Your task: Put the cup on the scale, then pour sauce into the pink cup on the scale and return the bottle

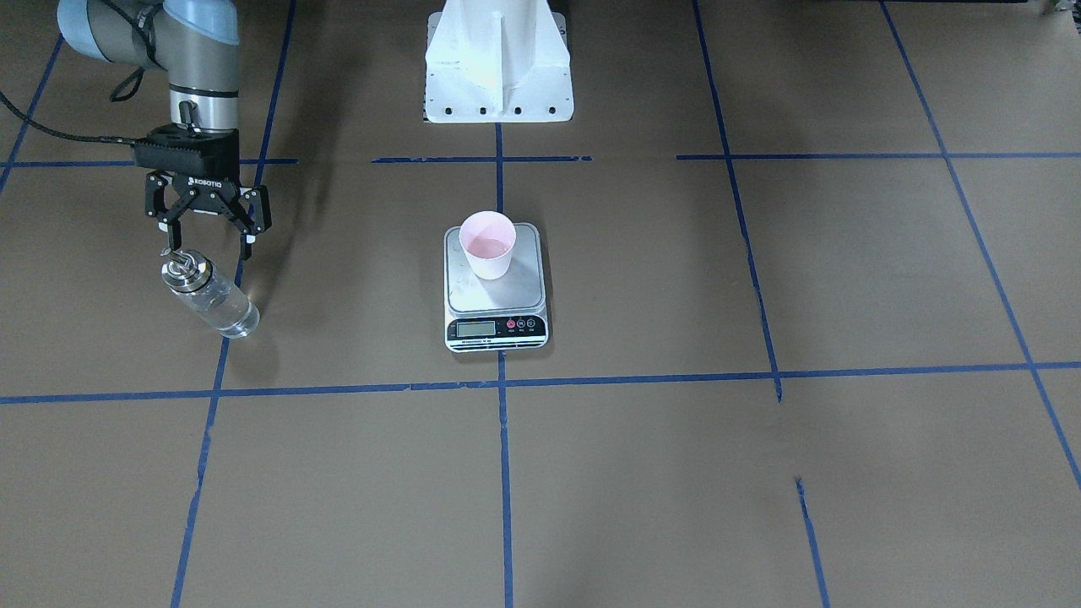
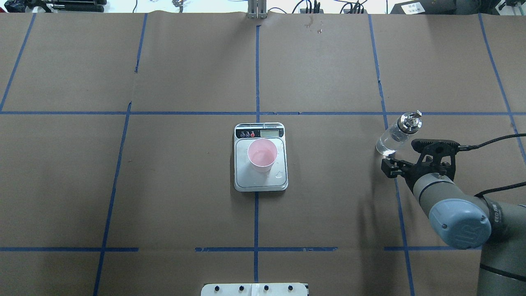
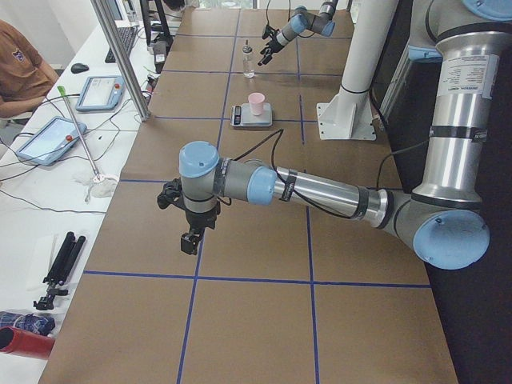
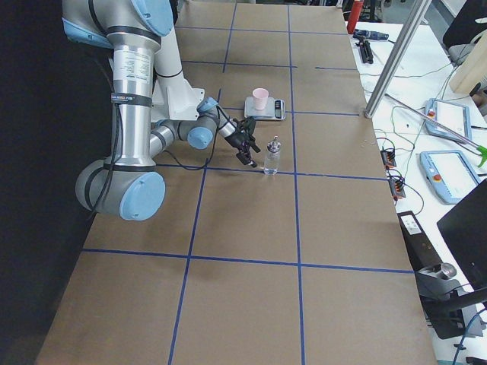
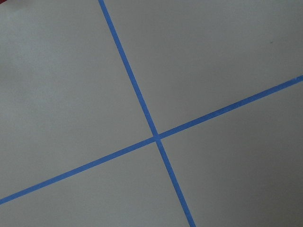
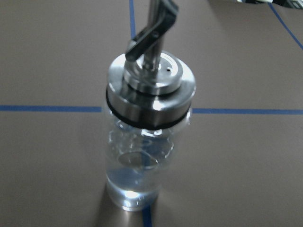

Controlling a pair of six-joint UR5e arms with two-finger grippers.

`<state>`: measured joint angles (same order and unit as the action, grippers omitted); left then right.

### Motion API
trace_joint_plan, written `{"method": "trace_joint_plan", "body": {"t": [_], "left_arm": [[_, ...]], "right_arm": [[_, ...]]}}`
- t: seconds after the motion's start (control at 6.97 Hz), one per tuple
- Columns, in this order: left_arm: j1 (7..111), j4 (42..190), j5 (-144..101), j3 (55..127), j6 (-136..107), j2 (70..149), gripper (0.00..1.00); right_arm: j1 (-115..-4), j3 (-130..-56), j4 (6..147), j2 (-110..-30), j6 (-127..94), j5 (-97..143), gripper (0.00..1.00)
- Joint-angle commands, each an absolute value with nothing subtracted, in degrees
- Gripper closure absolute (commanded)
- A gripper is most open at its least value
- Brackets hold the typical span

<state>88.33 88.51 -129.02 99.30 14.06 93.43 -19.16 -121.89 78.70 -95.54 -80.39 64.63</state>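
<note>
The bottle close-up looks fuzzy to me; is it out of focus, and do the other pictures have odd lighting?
Right wrist view: yes, the bottle is soft, its spout cut by the top edge, a glint at its base. Front-facing view: sharp, soft shadows on the table. Overhead view: the strip beyond the table is washed out.

A pale pink paper cup stands upright on the steel-topped scale. Well apart, the metal-capped glass bottle of clear, colourless sauce stands upright on a blue tape line.
</note>
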Motion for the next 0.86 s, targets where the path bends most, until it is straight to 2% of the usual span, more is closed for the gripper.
{"method": "trace_joint_plan", "body": {"t": [0.0,0.14,0.43,0.72], "left_arm": [[88.3,88.5,-129.0,98.9,14.1,93.5,0.00],[88.3,88.5,-129.0,98.7,14.1,93.6,0.00],[88.3,88.5,-129.0,99.1,14.1,93.6,0.00],[88.3,88.5,-129.1,99.4,14.1,93.7,0.00]], "right_arm": [[-19.0,-132.9,98.8,-94.8,-79.5,74.2,0.00],[-19.0,-135.3,103.4,-94.1,-77.0,78.2,0.00],[-25.8,-137.9,115.3,-86.9,-66.6,86.9,0.00],[-37.6,-137.6,124.1,-79.0,-51.8,97.2,0.00]]}}
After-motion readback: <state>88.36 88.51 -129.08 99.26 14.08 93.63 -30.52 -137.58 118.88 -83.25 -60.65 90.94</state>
